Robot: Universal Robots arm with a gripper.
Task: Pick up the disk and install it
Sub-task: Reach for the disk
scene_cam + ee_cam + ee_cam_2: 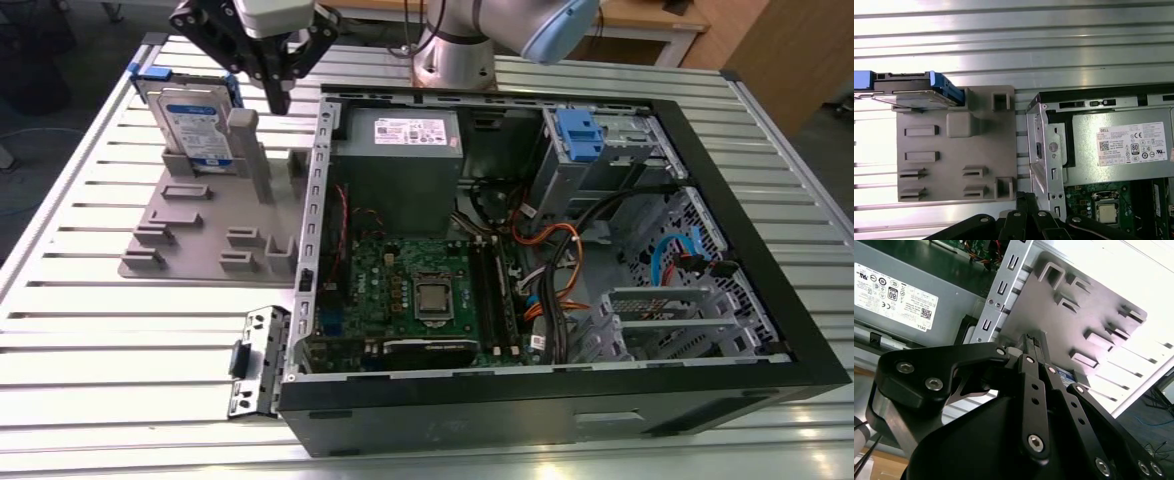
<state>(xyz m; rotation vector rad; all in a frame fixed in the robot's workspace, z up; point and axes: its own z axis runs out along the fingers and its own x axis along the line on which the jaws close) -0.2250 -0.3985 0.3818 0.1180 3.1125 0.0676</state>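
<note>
The disk (198, 120) is a silver hard drive with a white-and-blue label and blue side rails. It stands on edge in a slot at the far end of a grey plastic holder (187, 240). In the first wrist view the disk (914, 92) is seen edge-on at one corner of the holder (954, 150). My gripper (279, 105) hangs just to the exterior view's right of the disk, above a holder post and clear of the drive. Its black fingers are shut together with nothing between them, as both wrist views show (1032, 340) (1026, 196).
An open computer case (747, 250) lies beside the holder on a slatted metal table (80, 330). Inside are a grey power supply with a white sticker (396, 150), a motherboard (414, 290), cables, and a metal drive cage with a blue tab (581, 130). A loose bracket (256, 360) lies near the case.
</note>
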